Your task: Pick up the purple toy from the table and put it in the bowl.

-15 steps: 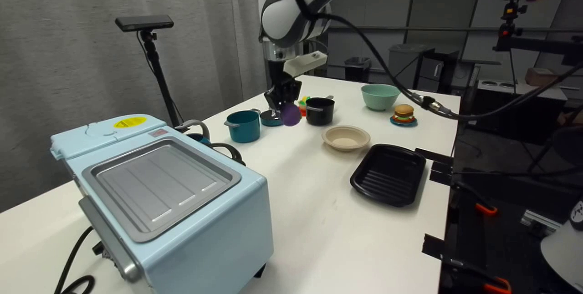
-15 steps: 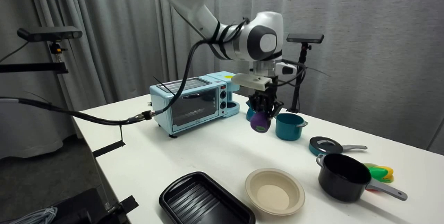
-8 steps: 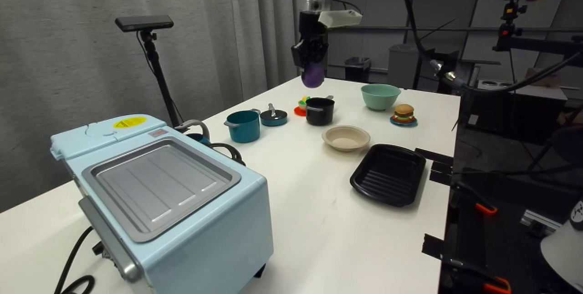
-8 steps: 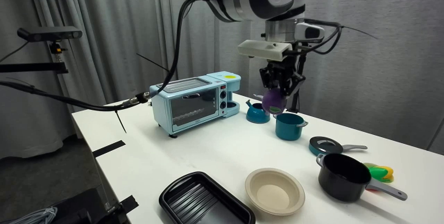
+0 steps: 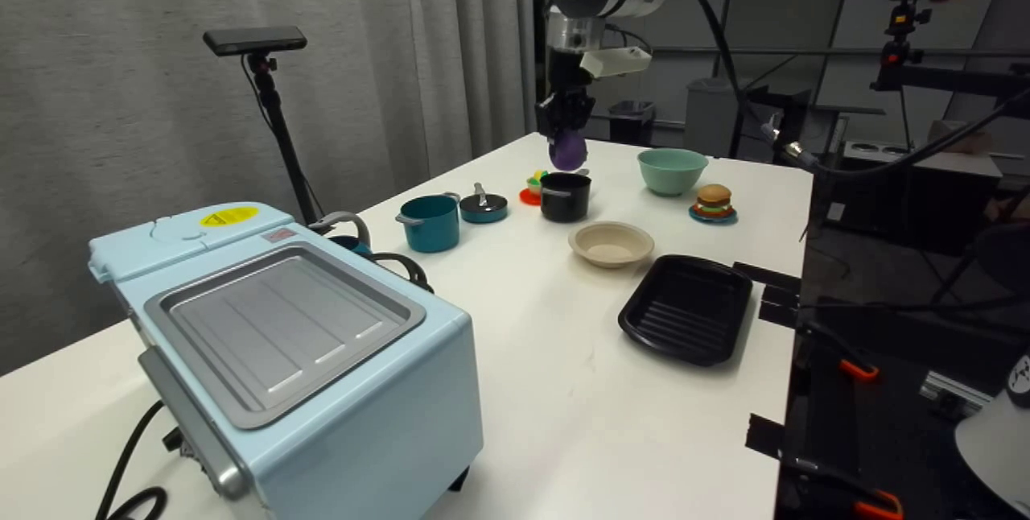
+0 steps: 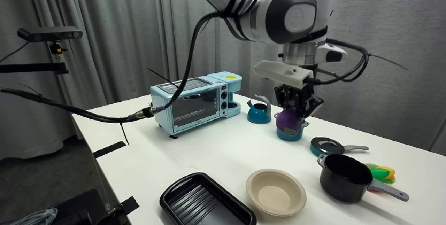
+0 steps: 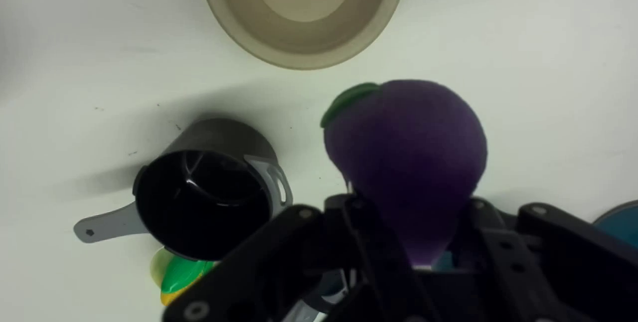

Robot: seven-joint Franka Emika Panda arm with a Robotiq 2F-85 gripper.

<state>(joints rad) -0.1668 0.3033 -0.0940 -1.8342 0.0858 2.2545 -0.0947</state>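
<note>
My gripper is shut on the purple toy, a rounded purple lump with a green patch. The toy hangs below the fingers, above the white table. In the wrist view the toy sits between the fingers, its narrow end toward the palm. The cream-beige bowl stands on the table, empty, nearer that camera than the gripper. In the wrist view the bowl is at the top, beyond the toy. An exterior view shows the toy higher in the picture than the bowl.
A black saucepan and a black ribbed tray flank the bowl. A teal pot is partly hidden behind the toy. A teal pan, kettle, toaster oven, green bowl and burger toy also stand there.
The gripper, holding the purple toy, has moved right in both exterior views. It rose at first, then came down a little. The bowl and other objects have not moved.
</note>
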